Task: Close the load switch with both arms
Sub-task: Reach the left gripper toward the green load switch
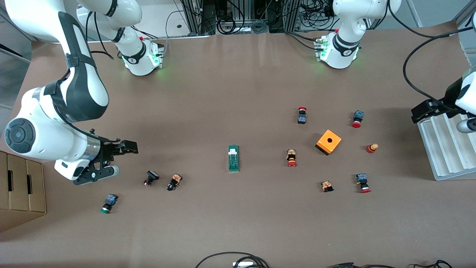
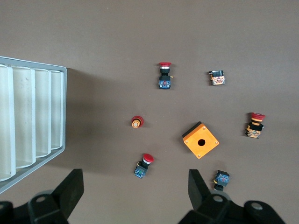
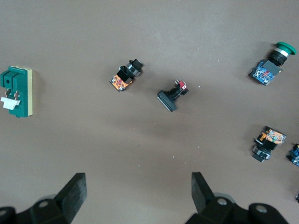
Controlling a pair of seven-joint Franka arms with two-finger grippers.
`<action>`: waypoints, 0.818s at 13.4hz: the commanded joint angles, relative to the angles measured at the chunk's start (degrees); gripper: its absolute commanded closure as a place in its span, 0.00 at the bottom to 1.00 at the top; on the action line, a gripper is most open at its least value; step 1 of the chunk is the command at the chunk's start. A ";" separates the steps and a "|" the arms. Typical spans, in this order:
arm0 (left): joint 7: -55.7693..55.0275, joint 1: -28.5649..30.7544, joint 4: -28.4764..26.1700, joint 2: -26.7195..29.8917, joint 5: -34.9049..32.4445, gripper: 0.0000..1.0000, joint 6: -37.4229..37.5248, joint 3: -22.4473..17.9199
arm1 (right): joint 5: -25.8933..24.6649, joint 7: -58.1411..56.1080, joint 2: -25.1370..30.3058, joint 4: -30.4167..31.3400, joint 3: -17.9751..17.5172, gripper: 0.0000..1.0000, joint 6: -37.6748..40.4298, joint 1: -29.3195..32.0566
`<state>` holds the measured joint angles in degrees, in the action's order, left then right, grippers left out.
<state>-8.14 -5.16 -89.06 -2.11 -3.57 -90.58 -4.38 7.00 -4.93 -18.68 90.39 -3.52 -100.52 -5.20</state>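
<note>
Green narrow load switch [image 1: 233, 158] lies flat, white lever up.

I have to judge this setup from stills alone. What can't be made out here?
- load switch: lever position too small in the front view; cut by the edge in the right wrist view.
- left gripper: the front view's edge cuts it off.
- white tray: partly cut off in both views.
</note>
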 commanded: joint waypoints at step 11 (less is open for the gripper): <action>-43.70 -6.88 -18.93 1.93 -0.55 0.02 -30.22 14.66 | 2.23 0.01 -2.94 -0.57 -0.08 0.00 -5.29 -1.83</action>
<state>-47.99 -11.36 -102.23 -1.89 -2.71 -114.21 9.05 7.45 -4.94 -21.17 90.39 -3.82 -104.13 -6.31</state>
